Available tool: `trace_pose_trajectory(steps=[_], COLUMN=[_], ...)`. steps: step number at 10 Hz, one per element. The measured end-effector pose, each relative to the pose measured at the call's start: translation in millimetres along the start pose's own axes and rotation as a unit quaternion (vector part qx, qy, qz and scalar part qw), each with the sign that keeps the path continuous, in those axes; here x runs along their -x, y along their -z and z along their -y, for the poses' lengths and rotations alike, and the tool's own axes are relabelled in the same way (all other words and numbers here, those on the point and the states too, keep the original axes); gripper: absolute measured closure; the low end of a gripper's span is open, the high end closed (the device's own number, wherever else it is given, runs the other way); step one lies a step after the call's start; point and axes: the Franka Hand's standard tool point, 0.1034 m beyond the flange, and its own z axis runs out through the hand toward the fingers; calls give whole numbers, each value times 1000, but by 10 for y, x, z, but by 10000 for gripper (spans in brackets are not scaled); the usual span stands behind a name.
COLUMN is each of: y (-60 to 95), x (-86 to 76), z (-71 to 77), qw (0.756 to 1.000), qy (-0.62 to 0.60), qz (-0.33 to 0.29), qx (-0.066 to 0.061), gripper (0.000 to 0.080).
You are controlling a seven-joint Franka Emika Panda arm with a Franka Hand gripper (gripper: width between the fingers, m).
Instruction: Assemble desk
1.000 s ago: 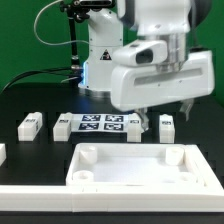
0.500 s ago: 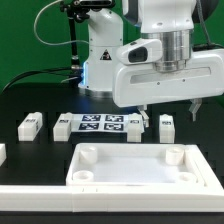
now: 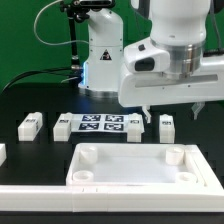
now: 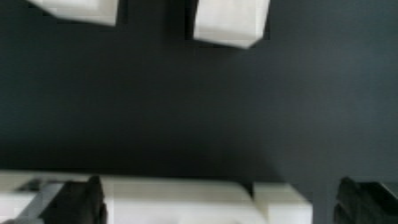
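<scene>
Tabletop [image 3: 130, 166] flat, rim up, long axis across exterior view; pincer [image 3: 172, 117] spread, empty.

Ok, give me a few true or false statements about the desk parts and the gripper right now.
The gripper grips a leg. False: it hangs open and empty.
The tabletop lies with its corner sockets facing up. True.
A leg stands in a socket. False: the visible sockets are empty, and the legs lie on the table.
The marker board has legs on both sides in the exterior view. True.
</scene>
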Motion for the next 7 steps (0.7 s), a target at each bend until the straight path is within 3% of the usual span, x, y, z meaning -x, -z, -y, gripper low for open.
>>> trace_pose_trajectory(steps=[3,5,7], y=[-26,-118,-220], x=[47,205,245], z=[-5,74,91], qw=[995,981,967], qy=[1,-46,-56], qz=[95,186,248], qx=[2,17,8], gripper=[151,151,151])
